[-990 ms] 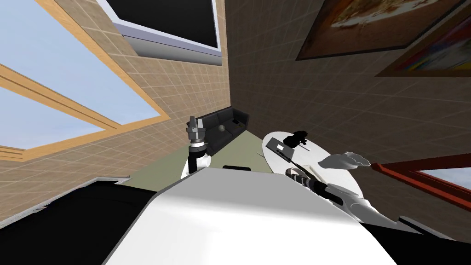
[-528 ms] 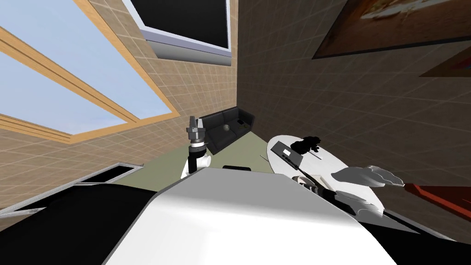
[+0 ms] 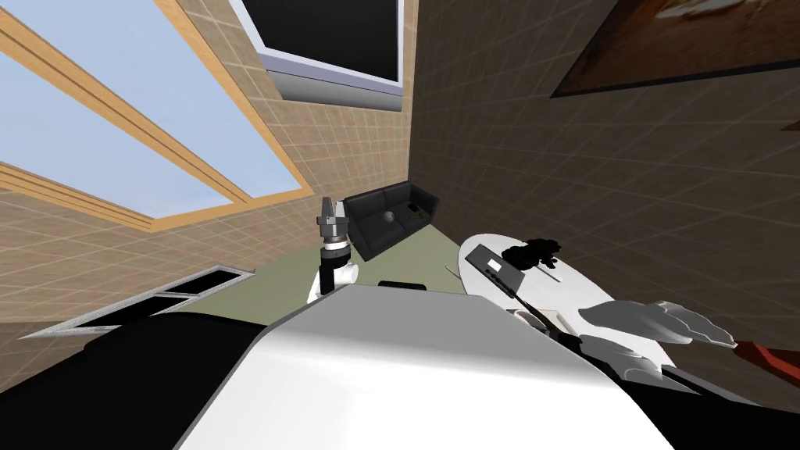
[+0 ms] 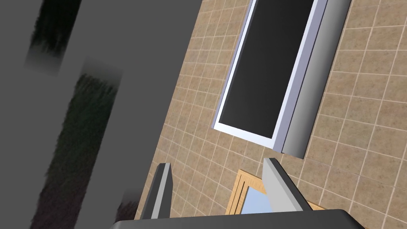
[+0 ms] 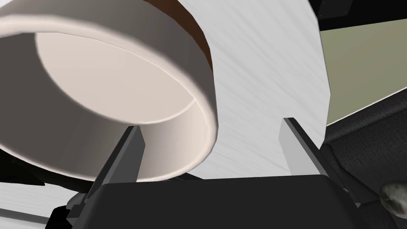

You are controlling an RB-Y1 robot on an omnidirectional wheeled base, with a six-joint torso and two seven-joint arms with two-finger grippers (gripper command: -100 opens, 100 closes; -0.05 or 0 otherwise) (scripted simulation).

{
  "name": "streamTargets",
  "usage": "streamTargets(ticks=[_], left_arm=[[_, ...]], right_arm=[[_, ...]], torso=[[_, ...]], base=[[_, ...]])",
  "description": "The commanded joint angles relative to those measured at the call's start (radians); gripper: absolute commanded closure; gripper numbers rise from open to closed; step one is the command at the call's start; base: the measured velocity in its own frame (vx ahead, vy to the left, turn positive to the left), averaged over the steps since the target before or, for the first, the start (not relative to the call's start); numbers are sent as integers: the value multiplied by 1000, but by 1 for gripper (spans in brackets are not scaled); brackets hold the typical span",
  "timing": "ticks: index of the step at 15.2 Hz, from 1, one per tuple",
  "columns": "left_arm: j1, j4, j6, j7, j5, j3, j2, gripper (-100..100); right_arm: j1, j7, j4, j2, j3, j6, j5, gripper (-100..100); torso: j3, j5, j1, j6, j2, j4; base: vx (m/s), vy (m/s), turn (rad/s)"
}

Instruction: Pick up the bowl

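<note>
Tan tiled walls with wood-framed windows enclose an olive-green floor [image 3: 406, 262], and a dark sofa [image 3: 388, 220] stands against the far corner. To the robot's right, close to the body, is a white oval table [image 3: 582, 291]. On its far half lie a flat dark rectangular slab with a pale label [image 3: 491, 264] and, just beyond it, a black irregular object [image 3: 534, 251] whose form cannot be made out.

From the right wrist camera, the round cream bowl with a straight upright wall and a brown band around its outside [image 5: 111, 87] sits on the white tabletop [image 5: 270, 71], near the table's edge, with the green floor [image 5: 357, 59] beyond. The right gripper [image 5: 210, 125] is right at the bowl, its two thin grey fingers spread wide apart. One finger [image 5: 129, 153] lies over the bowl's near wall – whether it touches cannot be told – while the other [image 5: 296, 145] stands over bare tabletop, beside the bowl and apart from it. So the near curve of the wall falls in the gap between them, and the rest of the bowl extends beyond the first finger. Nothing is gripped; the bowl rests on the table.

The left gripper [image 3: 331, 207] is raised upright in front of the body, well apart from the table – its fingers [image 4: 274, 179] stand apart and hold nothing
</note>
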Motion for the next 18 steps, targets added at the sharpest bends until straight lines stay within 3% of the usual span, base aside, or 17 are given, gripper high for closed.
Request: streamTargets(ticks=[1,2,3,18], left_arm=[[0,0,0,0,0,0,0,0],[0,0,0,0,0,0,0,0],[0,0,0,0,0,0,0,0],[0,0,0,0,0,0,0,0]], right_arm=[[3,-7,34,9,32,-4,13,-100],[-4,-2,22,8,14,-5,7,-100],[28,1,22,30,-31,-6,50,-100],[193,18,-3,132,-353,-6,257,-100]], torso=[[0,0,0,0,0,0],[0,0,0,-1,0,0],[0,0,0,0,0,0],[0,-1,-1,0,0,0]], base=[[19,10,206],[15,3,99],[16,-7,79],[20,-18,70]])
